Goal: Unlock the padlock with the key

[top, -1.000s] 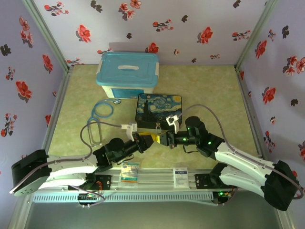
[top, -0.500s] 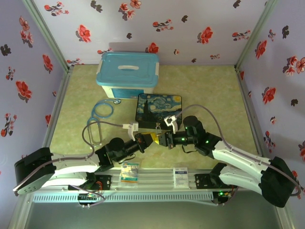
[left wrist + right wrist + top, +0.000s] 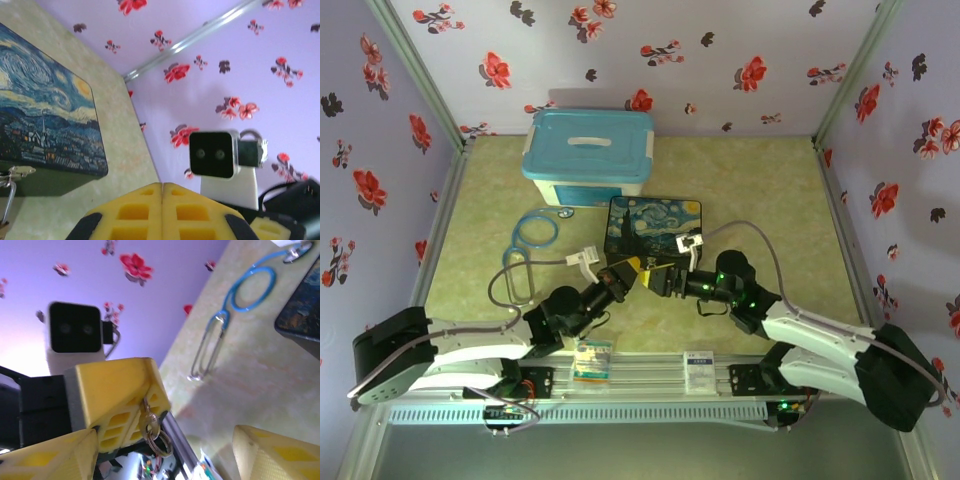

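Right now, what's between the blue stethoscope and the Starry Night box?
Only bare green mat separates stethoscope and Starry Night box, in the top view.

Lilac walls [image 3: 720,60] printed with red and dark flowers close in three sides, far beyond the left fingers [image 3: 135,215] and well off to either side of them. Silvery strips [image 3: 420,75] run down the corners. Under the fingers lies a pale yellow-green mottled floor [image 3: 760,190] in soft, even light

The padlock [image 3: 6,200] hangs by its thin silvery shackle from the front clasp [image 3: 17,171] of the painted box [image 3: 45,125]. The tiny ringed key [image 3: 150,422] sits pinched in the left gripper [image 3: 162,189], just before that box.
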{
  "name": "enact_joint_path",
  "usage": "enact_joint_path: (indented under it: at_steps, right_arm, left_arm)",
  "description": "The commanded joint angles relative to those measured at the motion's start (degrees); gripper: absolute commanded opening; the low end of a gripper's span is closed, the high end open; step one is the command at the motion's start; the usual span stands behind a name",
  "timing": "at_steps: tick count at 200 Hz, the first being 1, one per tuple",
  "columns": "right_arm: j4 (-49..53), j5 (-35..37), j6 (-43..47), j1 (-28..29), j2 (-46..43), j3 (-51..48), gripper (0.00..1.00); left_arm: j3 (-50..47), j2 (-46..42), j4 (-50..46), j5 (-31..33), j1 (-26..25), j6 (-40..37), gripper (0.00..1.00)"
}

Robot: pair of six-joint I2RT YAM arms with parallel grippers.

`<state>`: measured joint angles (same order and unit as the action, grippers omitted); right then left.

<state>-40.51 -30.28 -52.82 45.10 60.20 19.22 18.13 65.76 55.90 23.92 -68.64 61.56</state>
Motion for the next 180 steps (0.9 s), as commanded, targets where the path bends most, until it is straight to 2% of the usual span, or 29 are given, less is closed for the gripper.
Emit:
enact_joint_path:
  at_steps: [1, 16, 73, 98, 120, 157, 180]
  right_arm:
    - [-27.07, 4.07, -13.01, 0.11, 4.46, -3.2, 0.71]
    - [-31.17, 4.36, -14.67, 0.25, 6.48, -2.7, 0.7]
    - [-29.74, 6.29, -13.29, 1.25, 5.25, -2.43, 0.66]
    - [-30.76, 5.94, -13.14, 2.11, 8.36, -1.15, 0.65]
    - [-36.13, 5.79, -14.64, 2.79, 12.37, -0.61, 0.64]
    - [-38.84, 4.44, -15.54, 5.08, 16.88, 3.61, 0.47]
    - [-38.83, 5.1, -15.25, 5.59, 16.86, 3.63, 0.43]
  left_arm:
    - [0.67, 1.39, 8.38, 5.39, -0.31, 2.11, 0.0]
    - [2.02, 1.22, 7.92, 5.35, -0.44, 0.96, 0.0]
    - [1.92, 1.15, 10.19, 8.25, -0.43, 2.12, 0.0]
    - [1.38, 1.15, 13.66, 7.34, -0.51, 0.86, 0.0]
    - [1.01, -0.59, 13.56, 7.43, -0.52, 0.52, 0.0]
    - [-0.01, -0.63, 14.39, 7.91, -0.33, 1.35, 0.0]
    - [-0.68, -0.43, 15.79, 7.98, -0.35, 1.39, 0.0]
